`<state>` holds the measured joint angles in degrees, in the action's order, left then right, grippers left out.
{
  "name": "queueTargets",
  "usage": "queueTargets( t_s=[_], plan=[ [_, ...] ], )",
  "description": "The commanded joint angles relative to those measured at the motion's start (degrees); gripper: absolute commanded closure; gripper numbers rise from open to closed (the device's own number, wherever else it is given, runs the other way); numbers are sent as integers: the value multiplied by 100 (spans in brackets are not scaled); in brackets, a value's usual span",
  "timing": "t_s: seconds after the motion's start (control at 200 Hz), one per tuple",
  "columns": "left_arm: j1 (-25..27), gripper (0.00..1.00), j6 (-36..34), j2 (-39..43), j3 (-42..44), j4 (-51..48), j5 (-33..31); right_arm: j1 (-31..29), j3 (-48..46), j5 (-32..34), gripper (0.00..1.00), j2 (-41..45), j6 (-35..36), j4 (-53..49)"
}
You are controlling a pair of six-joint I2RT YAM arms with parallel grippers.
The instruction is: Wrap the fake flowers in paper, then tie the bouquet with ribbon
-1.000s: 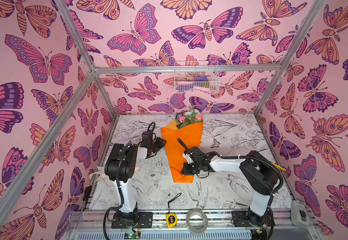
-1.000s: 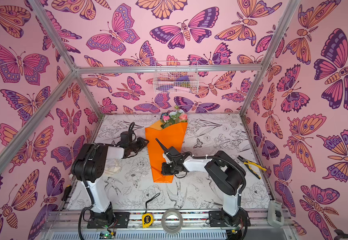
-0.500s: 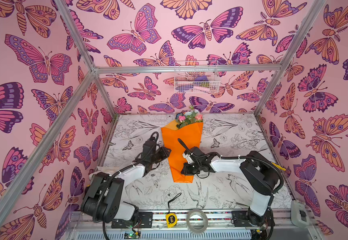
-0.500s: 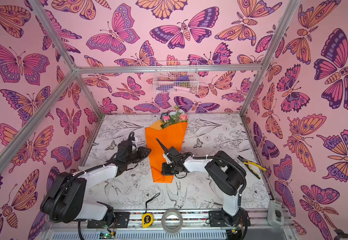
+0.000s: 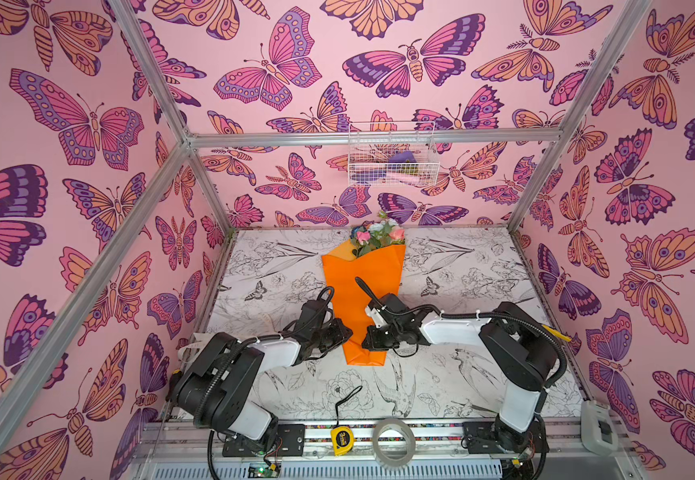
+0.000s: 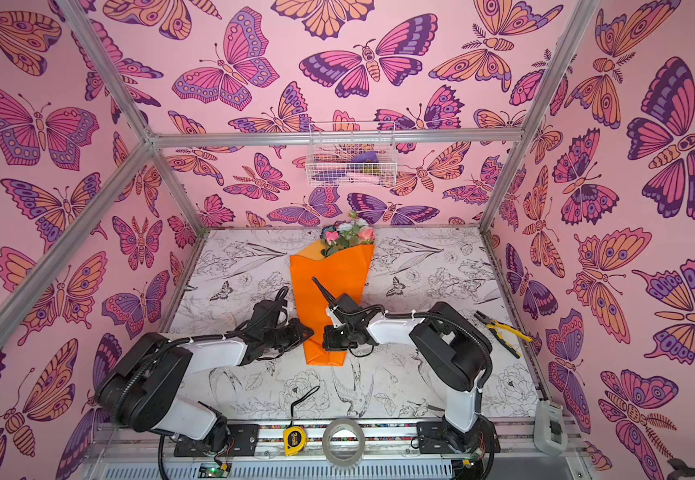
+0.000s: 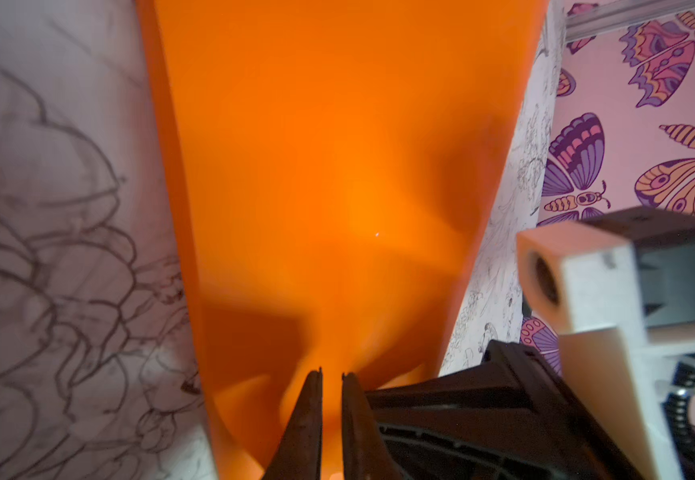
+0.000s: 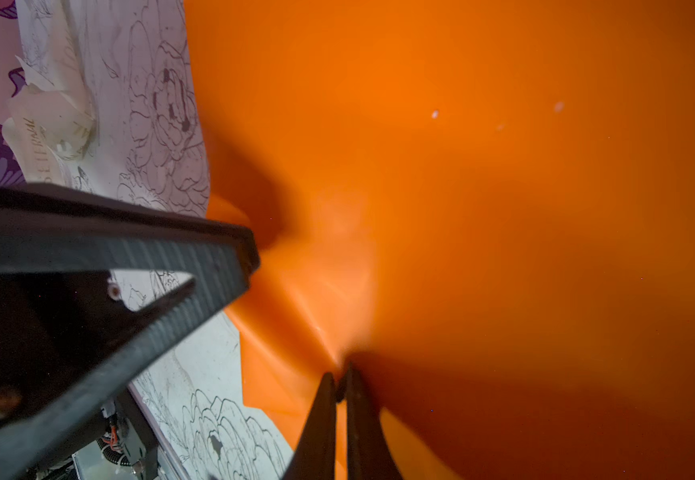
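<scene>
Bouquet (image 5: 362,291) lies mid-table (image 5: 462,291) in both top views, blooms far, narrow end near. The left gripper (image 5: 346,332) and right gripper (image 5: 369,345) meet its near flanks. Left wrist view: jaws nearly together, orange wrap (image 7: 337,166) bunched between them. Right wrist view: jaws pinched tight on a crease of orange wrap.

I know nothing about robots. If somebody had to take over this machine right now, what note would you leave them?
Left gripper: shut on the lower end of the bouquet of fake flowers in glossy orange wrapping paper.
Right gripper: shut on the same paper, opposite side.
Bouquet lies flat on the flower-print table, blooms toward the back wall.
Cream printed ribbon lies loose by the left arm, not around the bouquet.
Done: both grips. Left: wrap the ribbon, knot it.
</scene>
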<state>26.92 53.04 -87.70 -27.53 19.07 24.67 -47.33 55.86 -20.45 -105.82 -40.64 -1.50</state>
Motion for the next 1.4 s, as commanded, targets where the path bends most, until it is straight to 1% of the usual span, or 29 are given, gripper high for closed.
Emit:
queueTargets(
  t_s=[0.0, 0.08, 0.225, 0.38, 0.471, 0.676, 0.866, 1.031, 1.397],
  plan=[
    [24, 91, 93, -267, 157, 328, 245, 97, -40, 8, 88, 68, -83, -228],
    [24, 97, 93, -449, 203, 421, 266, 200, -76, -155, 88, 166, -172, -105],
    [24, 98, 84, -611, 248, 466, 307, 494, -338, -430, 84, 601, -483, 392],
    [26, 100, 152, -635, 300, 501, 277, 758, -402, -425, 74, 854, -610, 716],
    [24, 100, 227, -639, 342, 501, 269, 901, -356, -520, 74, 694, -717, 944],
    [24, 100, 324, -695, 400, 501, 282, 1297, -536, -992, 74, 8, -1232, 2066],
    [24, 100, 338, -812, 409, 502, 324, 1754, -611, -1273, 76, -573, -1576, 2837],
    [24, 100, 343, -858, 438, 501, 307, 1984, -472, -1333, 76, -862, -1559, 2907],
    [16, 100, 340, -894, 527, 501, 301, 2450, -49, -1404, 76, -1175, -1499, 2915]
  ],
)
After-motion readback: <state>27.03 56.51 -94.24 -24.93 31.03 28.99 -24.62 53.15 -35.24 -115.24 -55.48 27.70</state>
